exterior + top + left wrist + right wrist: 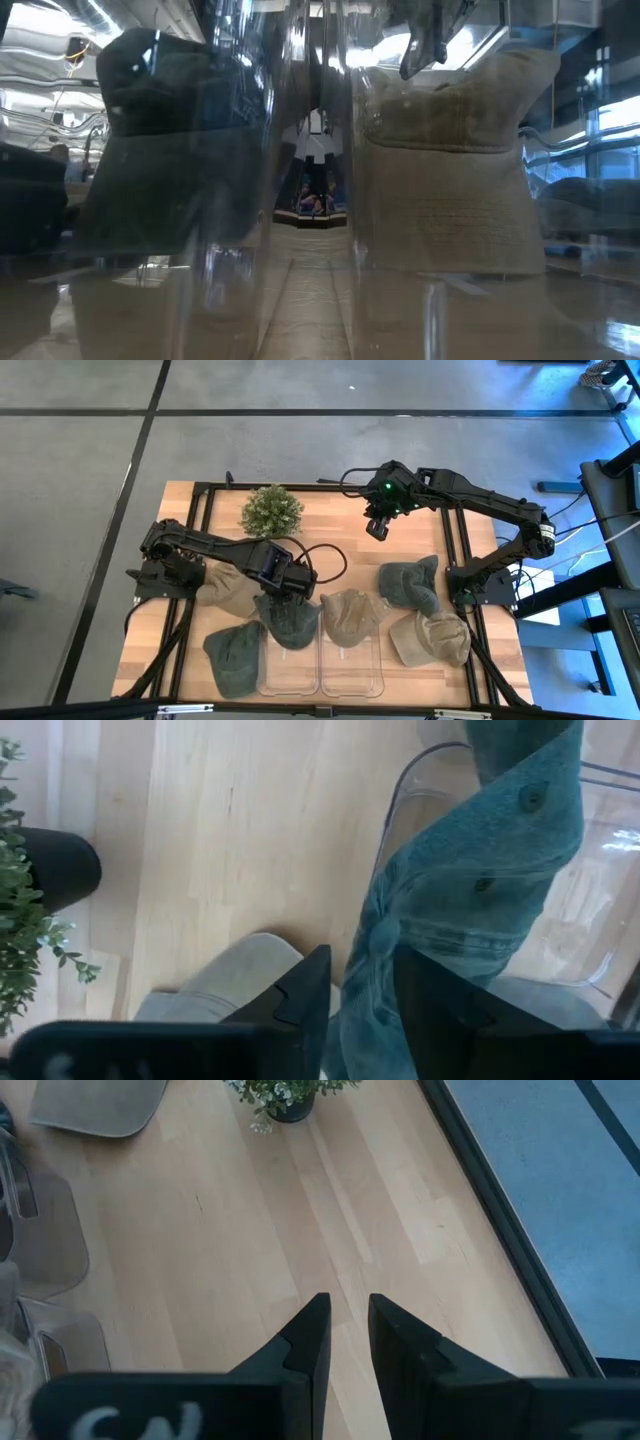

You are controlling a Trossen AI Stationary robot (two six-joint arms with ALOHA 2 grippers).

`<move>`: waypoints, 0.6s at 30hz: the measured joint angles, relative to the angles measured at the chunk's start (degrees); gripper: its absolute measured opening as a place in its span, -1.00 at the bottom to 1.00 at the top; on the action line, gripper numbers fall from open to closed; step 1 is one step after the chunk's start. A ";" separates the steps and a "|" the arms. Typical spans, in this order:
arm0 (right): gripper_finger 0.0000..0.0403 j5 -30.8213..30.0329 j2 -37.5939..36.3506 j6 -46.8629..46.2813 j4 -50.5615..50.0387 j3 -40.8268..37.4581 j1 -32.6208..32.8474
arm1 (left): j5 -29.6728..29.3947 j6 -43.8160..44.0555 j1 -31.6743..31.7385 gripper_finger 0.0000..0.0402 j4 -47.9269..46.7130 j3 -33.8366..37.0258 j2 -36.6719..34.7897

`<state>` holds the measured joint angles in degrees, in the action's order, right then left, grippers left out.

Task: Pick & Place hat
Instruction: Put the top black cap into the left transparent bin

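My left gripper (286,586) is over the middle of the table, opening above a dark teal hat (290,618), which also shows in the left wrist view (470,890). The hat reaches from below the fingers over the far rim of the left clear bin (290,670). My right gripper (378,526) hovers over bare wood at the far side, holding nothing, with a narrow gap between its fingers (346,1305). Several other hats lie on the table: a tan one (225,590) under the left arm, a dark green one (235,655), a tan one (350,615), a dark green one (410,585) and a tan one (430,638). My left gripper has let go of the teal hat's cloth (365,955), its two fingers apart above it. The hat is loose below the fingers, and its far part (520,810) lies over the clear bin's rim (400,800). I cannot tell whether it rests on the bin.
A second clear bin (352,668) stands right of the first at the near edge. A small potted plant (272,510) stands at the far side. Black frame rails (455,540) run along the table's left and right sides. Bare wood lies under the right gripper (250,1230).
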<state>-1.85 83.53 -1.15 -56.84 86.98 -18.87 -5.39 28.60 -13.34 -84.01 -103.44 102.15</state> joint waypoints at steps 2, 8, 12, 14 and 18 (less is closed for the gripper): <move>-0.64 0.00 0.00 0.07 0.00 0.00 -0.02 | -0.71 -0.39 -0.02 -0.40 -0.01 0.00 0.00; -0.64 0.00 0.00 0.11 -0.02 0.00 -0.01 | -3.73 -0.78 0.00 -0.29 -2.83 -2.79 -0.09; -0.64 0.02 0.02 -0.19 -0.02 0.00 -0.01 | -8.33 -2.19 0.00 -0.29 -3.64 -6.13 -0.51; -0.64 0.65 0.02 -1.01 -0.07 0.00 -0.02 | -12.85 -5.00 0.00 -0.30 -3.63 -7.00 -1.30; -0.64 3.75 0.02 -3.01 -0.82 0.02 0.07 | -24.10 -8.79 0.00 -0.31 -4.82 -7.39 -2.03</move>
<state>1.90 83.55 -4.16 -57.65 87.00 -18.80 -29.49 19.81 -13.34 -88.82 -110.83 100.12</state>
